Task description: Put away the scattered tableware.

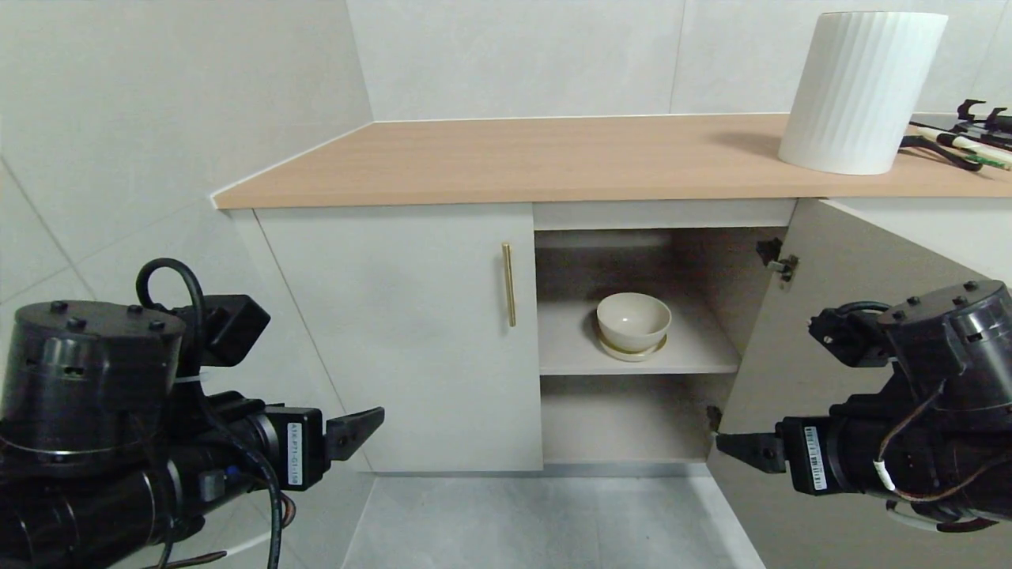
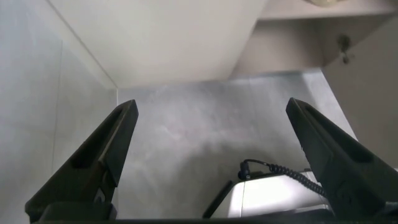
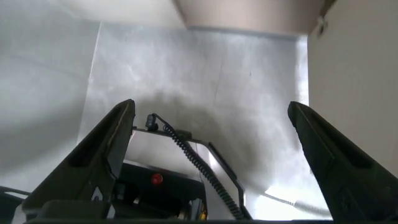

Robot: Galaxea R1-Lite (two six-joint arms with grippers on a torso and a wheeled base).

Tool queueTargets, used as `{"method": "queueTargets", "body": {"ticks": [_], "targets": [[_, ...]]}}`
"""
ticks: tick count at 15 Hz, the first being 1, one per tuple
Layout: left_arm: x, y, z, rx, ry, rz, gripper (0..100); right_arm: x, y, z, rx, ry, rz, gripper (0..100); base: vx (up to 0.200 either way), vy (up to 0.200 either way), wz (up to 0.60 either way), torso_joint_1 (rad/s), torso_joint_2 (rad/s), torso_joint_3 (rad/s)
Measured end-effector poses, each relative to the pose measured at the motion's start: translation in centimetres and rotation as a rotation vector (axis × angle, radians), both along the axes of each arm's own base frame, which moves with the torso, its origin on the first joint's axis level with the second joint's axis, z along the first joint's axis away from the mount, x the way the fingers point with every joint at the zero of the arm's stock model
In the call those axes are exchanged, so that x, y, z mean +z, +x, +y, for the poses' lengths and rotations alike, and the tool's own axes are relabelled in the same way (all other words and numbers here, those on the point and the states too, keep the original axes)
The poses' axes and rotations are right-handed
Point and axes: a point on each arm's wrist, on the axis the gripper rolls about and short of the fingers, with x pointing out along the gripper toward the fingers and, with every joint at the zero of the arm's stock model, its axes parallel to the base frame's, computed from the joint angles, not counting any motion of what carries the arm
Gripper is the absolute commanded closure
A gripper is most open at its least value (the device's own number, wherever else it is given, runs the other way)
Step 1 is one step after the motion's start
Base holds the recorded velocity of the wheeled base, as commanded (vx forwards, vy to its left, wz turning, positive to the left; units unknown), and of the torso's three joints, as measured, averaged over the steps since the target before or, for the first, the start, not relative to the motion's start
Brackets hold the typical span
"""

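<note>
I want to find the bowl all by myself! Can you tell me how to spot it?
Look under the long wooden countertop at the cabinet with its right door open. On the upper shelf inside sits a cream bowl on a small plate, the only dishes in there.

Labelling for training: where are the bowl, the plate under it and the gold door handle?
bowl point(image 1: 633, 319), head view, inner wall.
plate point(image 1: 630, 353), head view, front rim.
door handle point(image 1: 509, 284), head view, middle of the bar.
</note>
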Motion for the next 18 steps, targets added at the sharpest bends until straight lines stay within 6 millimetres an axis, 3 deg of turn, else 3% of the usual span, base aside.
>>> {"method": "queueTargets", "body": {"ticks": [7,18], "targets": [[-0.09,0.03,-0.11,-0.006,0.001,0.005,0,-0.13,0.04,0.00,0.002,-0.012,0.000,0,-0.200,0.000,0.00,0.001,0.00,0.007],[-0.25,0.13,-0.17,-0.007,0.006,0.010,0,-0.28,0.14,0.05,-0.004,-0.021,0.003,0,0.000,0.000,0.00,0.000,0.00,0.000]]}}
